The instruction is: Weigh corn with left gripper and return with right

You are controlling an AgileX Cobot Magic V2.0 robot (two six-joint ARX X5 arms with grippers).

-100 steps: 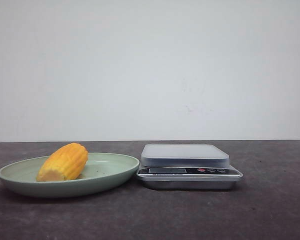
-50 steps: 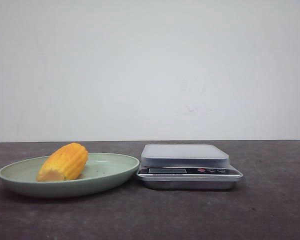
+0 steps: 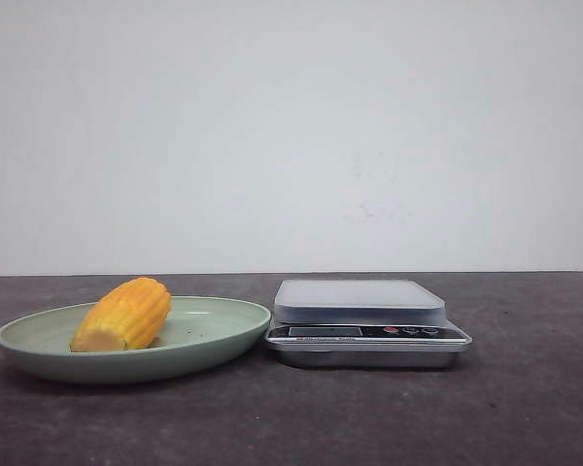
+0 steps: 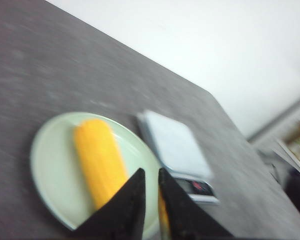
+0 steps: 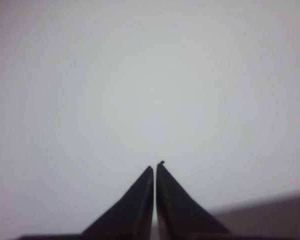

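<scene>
— Corn [image 3: 123,315] position?
— Lying on the green plate [image 3: 209,335] left of the scale [image 3: 364,322], pale cut end nearest the camera, rounded end away.
— Grippers?
— Left gripper [image 4: 151,172] nearly closed, empty; right gripper [image 5: 155,168] closed, empty.

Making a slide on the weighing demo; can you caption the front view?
Corn lies on a green plate beside an unloaded kitchen scale; neither gripper is in frame.

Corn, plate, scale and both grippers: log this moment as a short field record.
corn: lying on its side on the plate, paler cut end toward the camera in the front view
plate: pale green, left of the scale
scale: platform bare
left gripper: short of the plate, fingers nearly together, holding nothing
right gripper: shut, empty, facing the wall
weighing: not begun
</scene>
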